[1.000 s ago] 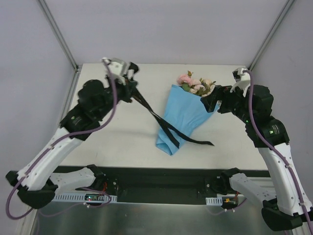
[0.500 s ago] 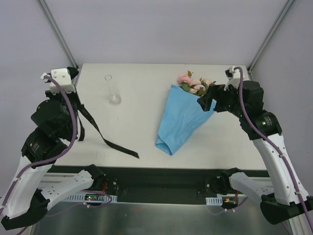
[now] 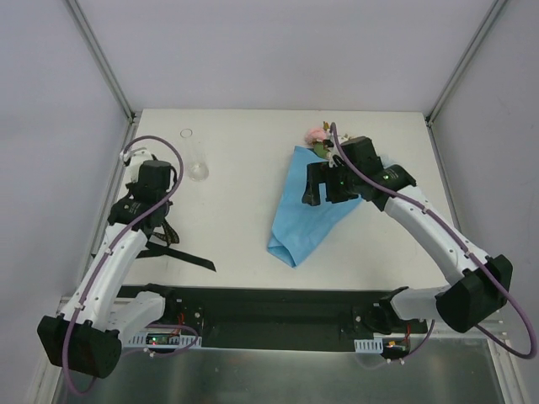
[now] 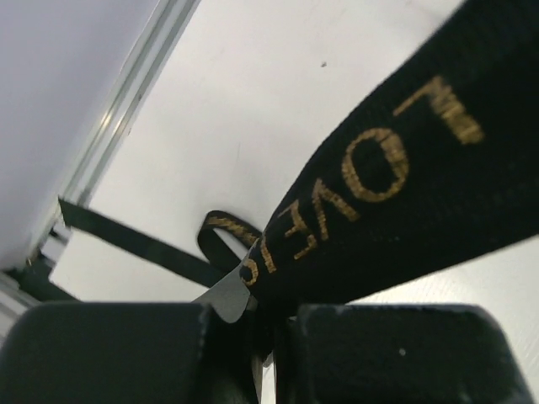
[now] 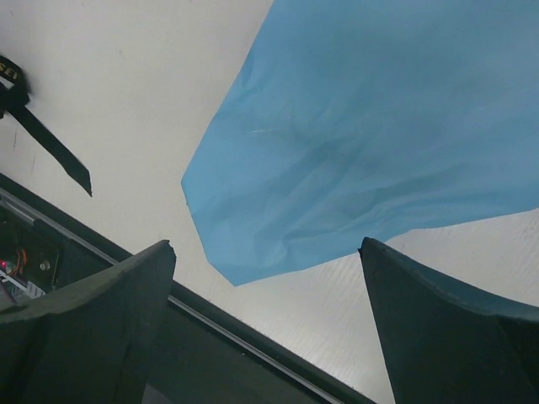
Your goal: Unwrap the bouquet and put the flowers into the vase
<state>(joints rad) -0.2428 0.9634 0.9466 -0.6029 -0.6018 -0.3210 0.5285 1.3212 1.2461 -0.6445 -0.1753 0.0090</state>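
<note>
The bouquet's blue paper cone lies on the table, its tip toward the near edge, with no ribbon round it. Pink and cream flowers stick out at its far end, partly hidden by my right arm. My right gripper hovers open over the cone's wide part. In the right wrist view its fingers stand wide apart above the blue paper. My left gripper is shut on the black ribbon, low at the left. The ribbon carries gold lettering. The clear glass vase stands at the far left.
The table is white, with a metal frame post at each far corner. A dark rail runs along the near edge between the arm bases. One free ribbon end lies on the table left of the cone.
My left arm has pulled the ribbon off the bouquet and brought it down to the table's near left. My right arm has swung from the cone's right side to above it.
</note>
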